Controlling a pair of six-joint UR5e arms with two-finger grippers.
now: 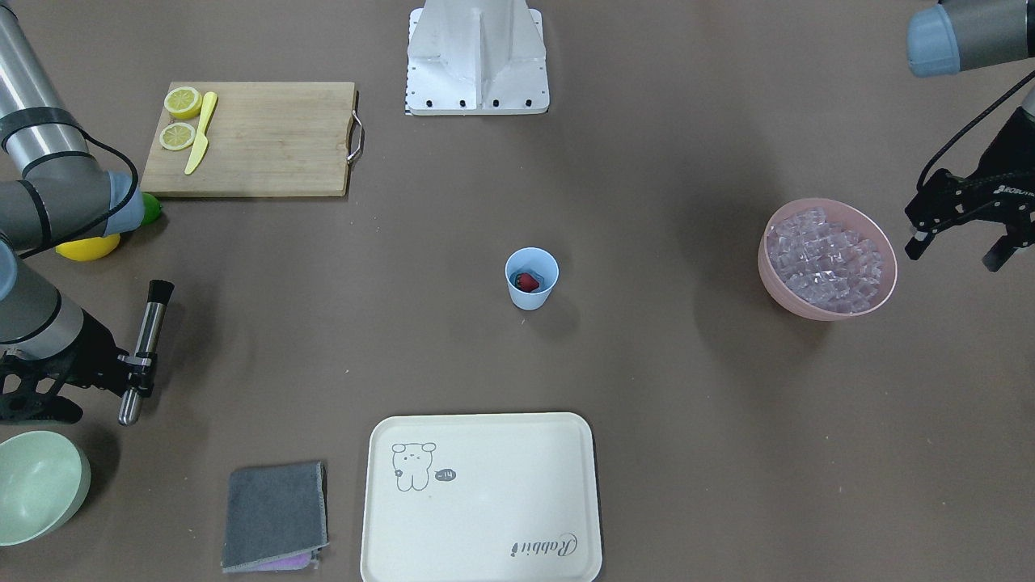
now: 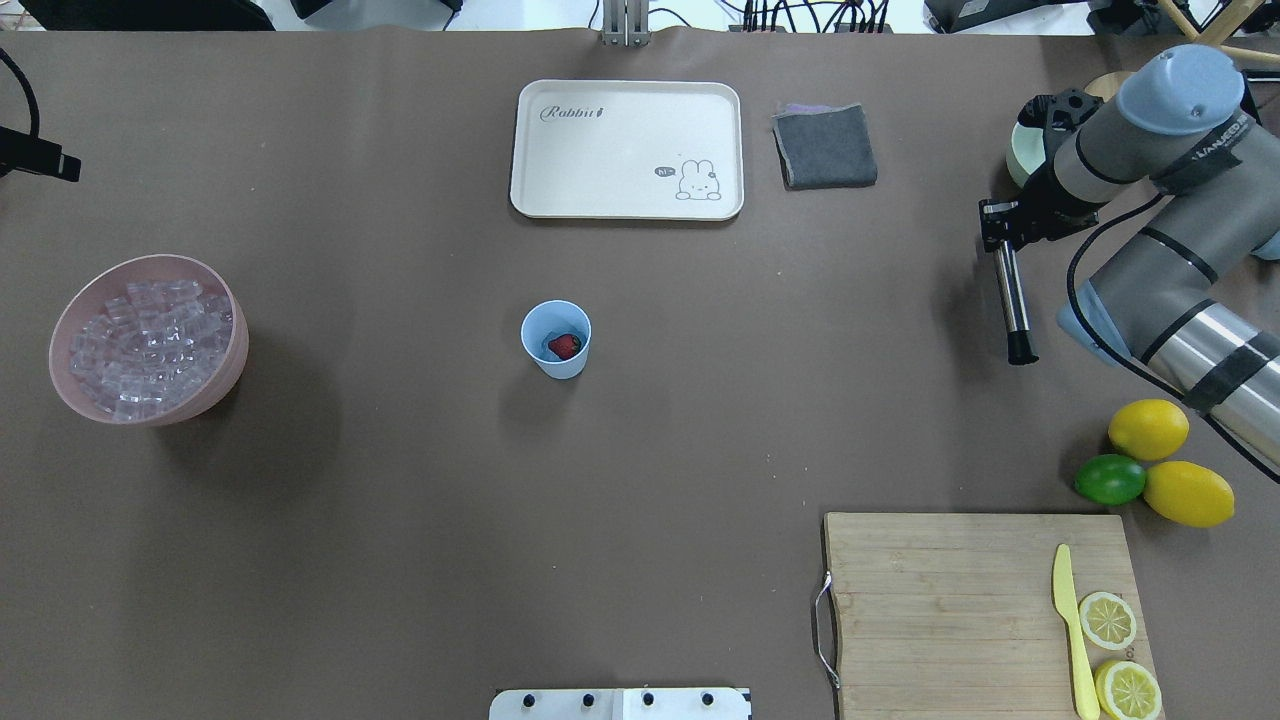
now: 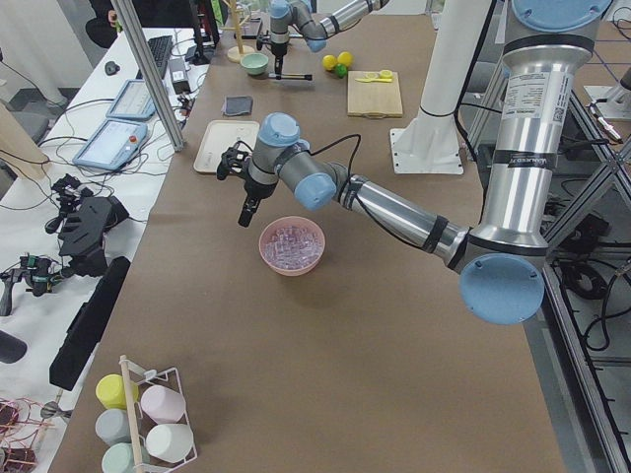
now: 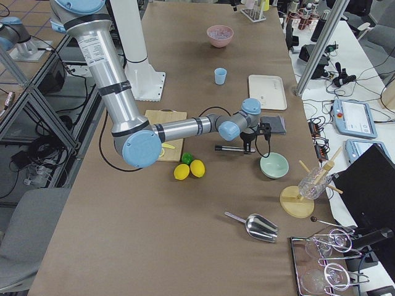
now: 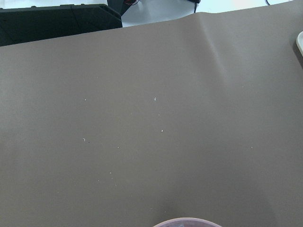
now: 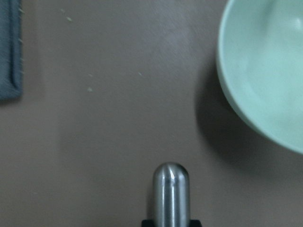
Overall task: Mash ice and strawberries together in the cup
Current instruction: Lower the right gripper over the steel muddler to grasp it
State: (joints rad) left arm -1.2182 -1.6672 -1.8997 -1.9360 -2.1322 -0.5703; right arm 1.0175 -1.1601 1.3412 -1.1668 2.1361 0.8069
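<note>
Presently, the small light blue plastic cup (image 2: pixel 560 368) stands mid-table with the red strawberry (image 2: pixel 565 346) inside. Clear ice cubes (image 2: pixel 145 345) fill a pink bowl (image 2: pixel 236 362) at its 9 o'clock. Left gripper (image 1: pixel 956 250): jaws wide, empty. Right gripper (image 2: pixel 1003 237), at 2 o'clock: clamped on a steel muddler (image 2: pixel 1015 300).

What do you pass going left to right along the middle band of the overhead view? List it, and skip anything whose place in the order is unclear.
pink bowl full of ice → light blue cup with the strawberry inside → steel muddler, held at its far end by the right gripper.
</note>
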